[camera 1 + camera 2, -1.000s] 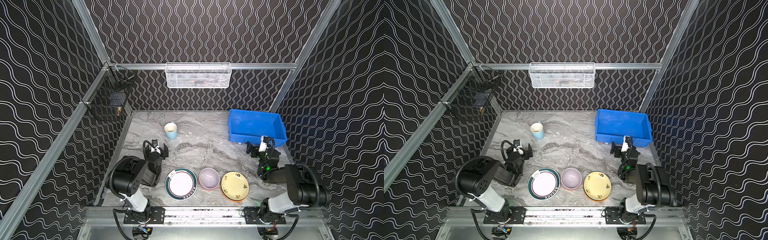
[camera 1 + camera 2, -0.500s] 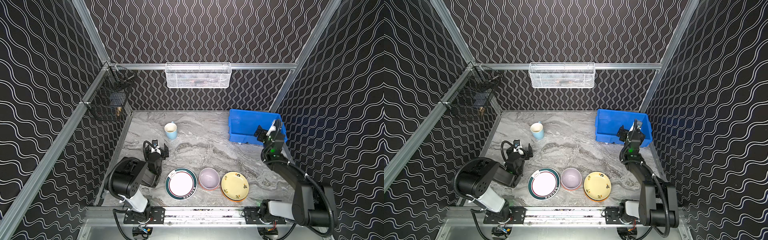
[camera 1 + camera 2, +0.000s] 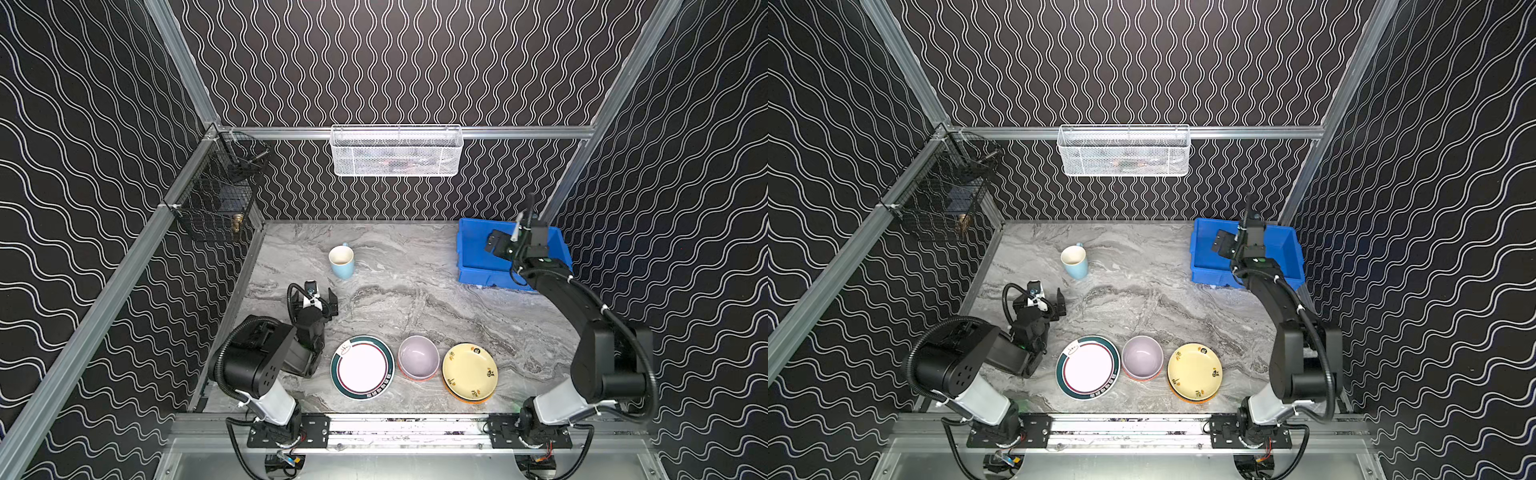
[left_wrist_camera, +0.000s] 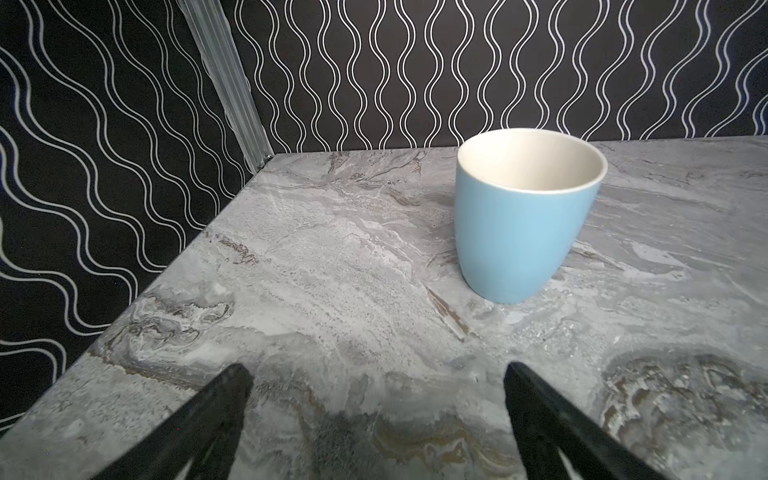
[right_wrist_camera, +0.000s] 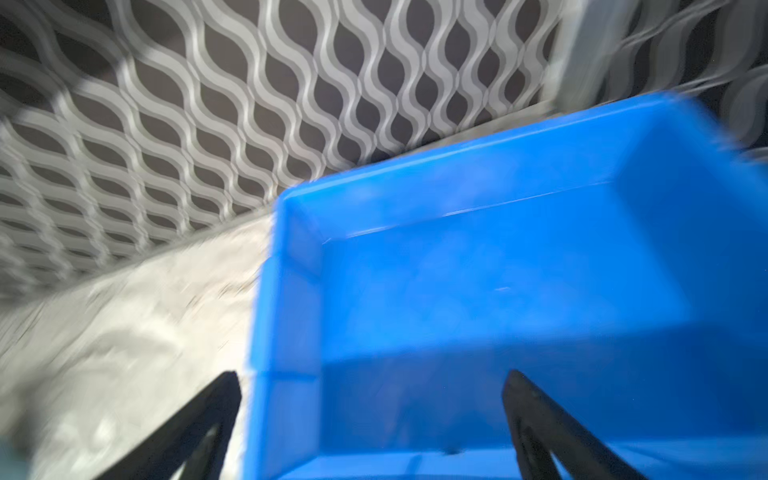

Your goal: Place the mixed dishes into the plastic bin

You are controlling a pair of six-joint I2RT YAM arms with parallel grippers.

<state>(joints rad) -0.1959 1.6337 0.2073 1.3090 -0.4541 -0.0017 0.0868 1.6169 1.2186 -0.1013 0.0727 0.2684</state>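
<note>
Along the front of the table lie a white plate (image 3: 362, 368) (image 3: 1088, 368) with a dark-green rim, a lavender bowl (image 3: 418, 360) (image 3: 1142, 356), and a yellow plate (image 3: 469, 370) (image 3: 1195, 370) stacked on an orange plate (image 3: 465, 400). A pale blue mug (image 3: 342, 262) (image 3: 1074, 262) (image 4: 519, 216) stands upright farther back. My left gripper (image 3: 313, 299) (image 3: 1040, 305) (image 4: 374, 374) rests open and empty just in front of the mug. The blue plastic bin (image 3: 476, 259) (image 3: 1204, 253) (image 5: 498, 291) sits at the back right, and nothing shows inside it. My right gripper (image 3: 515, 245) (image 3: 1239, 245) (image 5: 370, 378) hovers open and empty over the bin.
A white wire-mesh basket (image 3: 397, 151) hangs on the back wall and a black wire basket (image 3: 220, 199) on the left wall. Patterned walls close in the marble table (image 3: 415, 299) on three sides. The right wrist view is blurred.
My right arm has lifted from the front right of the table and swung back until its open gripper is above the bin. The left arm and the dishes have not moved.
</note>
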